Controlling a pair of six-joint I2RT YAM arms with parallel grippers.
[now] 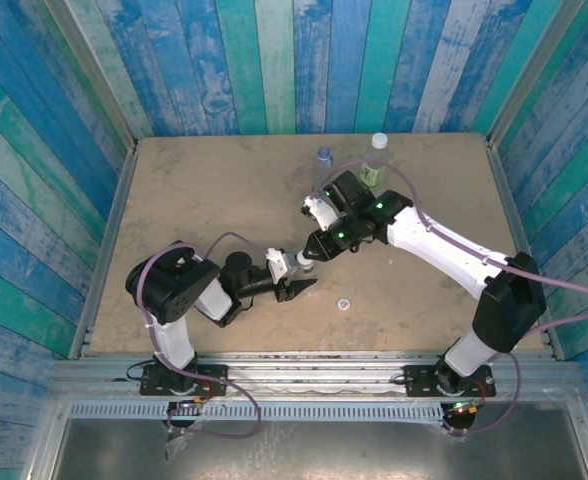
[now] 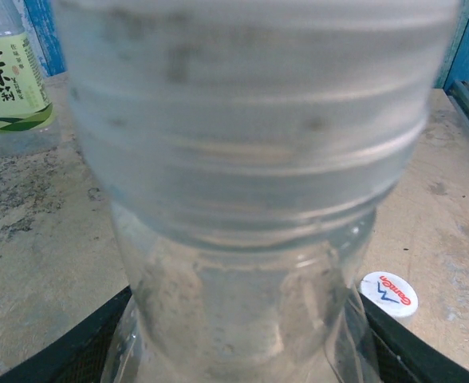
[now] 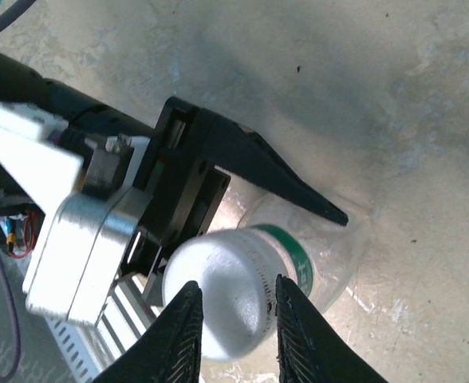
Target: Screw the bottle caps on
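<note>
The clear bottle (image 3: 330, 255) was held upright near the middle of the table (image 1: 194, 200), its lower body clamped by the left gripper (image 1: 300, 276). The white cap (image 3: 218, 307) was seated on its neck with the right gripper (image 3: 236, 287), part open, set directly above. Gripper and bottle axis were judged in line, so turning about that axis was called for.

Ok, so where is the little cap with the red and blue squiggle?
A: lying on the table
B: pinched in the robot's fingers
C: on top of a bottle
A: the marked cap lies flat on the table beside the clear bottle; a plain white cap sits on that bottle instead.
</note>
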